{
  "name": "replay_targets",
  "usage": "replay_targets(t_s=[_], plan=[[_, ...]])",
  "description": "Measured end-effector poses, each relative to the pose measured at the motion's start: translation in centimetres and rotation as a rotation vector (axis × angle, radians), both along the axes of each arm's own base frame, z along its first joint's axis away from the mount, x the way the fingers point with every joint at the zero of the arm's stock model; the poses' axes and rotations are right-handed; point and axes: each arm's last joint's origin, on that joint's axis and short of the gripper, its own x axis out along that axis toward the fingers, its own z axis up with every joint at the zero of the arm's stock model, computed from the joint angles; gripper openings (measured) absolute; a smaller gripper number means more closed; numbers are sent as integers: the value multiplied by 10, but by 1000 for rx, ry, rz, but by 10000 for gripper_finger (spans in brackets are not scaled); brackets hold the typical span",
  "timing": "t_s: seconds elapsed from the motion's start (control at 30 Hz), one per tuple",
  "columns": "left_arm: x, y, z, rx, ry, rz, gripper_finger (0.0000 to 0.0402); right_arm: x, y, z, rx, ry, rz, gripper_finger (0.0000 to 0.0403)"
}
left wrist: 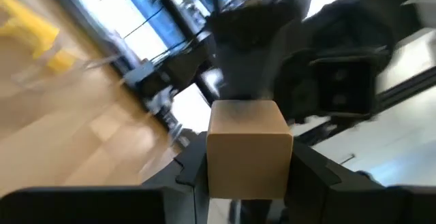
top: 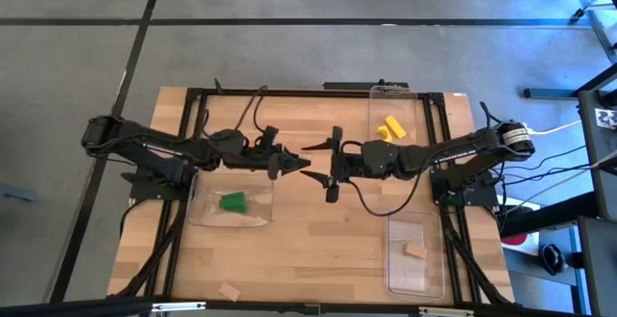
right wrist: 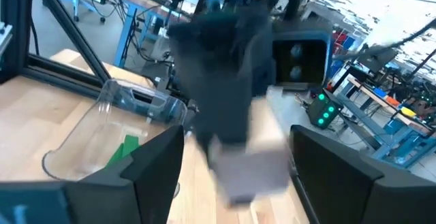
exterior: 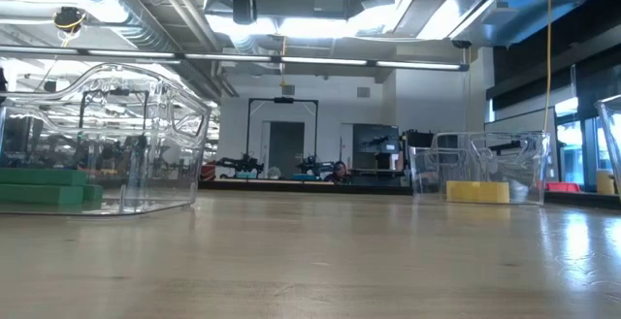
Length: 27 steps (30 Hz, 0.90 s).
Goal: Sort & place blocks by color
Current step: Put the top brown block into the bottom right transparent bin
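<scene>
The whole move turns on the small gap at the counter's (top: 318, 259) middle, where the two claws face each other tip to tip.

The left claw (top: 297, 166) reaches in from the left edge and is closed partway on a tan block (left wrist: 248, 149); its wrist view shows the block squarely pinched between the two fingers, its free end pointing straight ahead at the other arm. The right claw (top: 333, 163) comes from the right edge and stands partly open, nothing in it, with its fingers set either side of the line on which the block lies. In the right wrist view the left claw and a pale blur, probably that block, sit just ahead between the open fingers. So the block lies directly before the right claw, nearly within it, and a hand-over looks to be the step in hand.

Farther off, the likely goal is the tray near the front right corner (top: 416, 254), which already has one tan block (top: 415, 250). Green blocks (top: 232, 201) lie in the left tray, yellow blocks (top: 389, 128) in the tray at the back edge. One more tan piece (top: 228, 292) lies loose by the front edge.
</scene>
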Motion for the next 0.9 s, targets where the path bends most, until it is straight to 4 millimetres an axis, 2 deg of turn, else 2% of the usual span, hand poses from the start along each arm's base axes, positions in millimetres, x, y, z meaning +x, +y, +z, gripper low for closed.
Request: replay_targets(t_s=[0.23, 0.7, 0.9], plan=[[4, 0, -5, -22, 10, 0, 122, 2, 1, 1, 7, -27, 24, 263], [3, -1, -3, -34, -8, -23, 122, 3, 0, -3, 28, -7, 12, 153], [3, 0, -3, -45, -9, -21, 122, 3, 0, -4, 26, -1, 11, 142]])
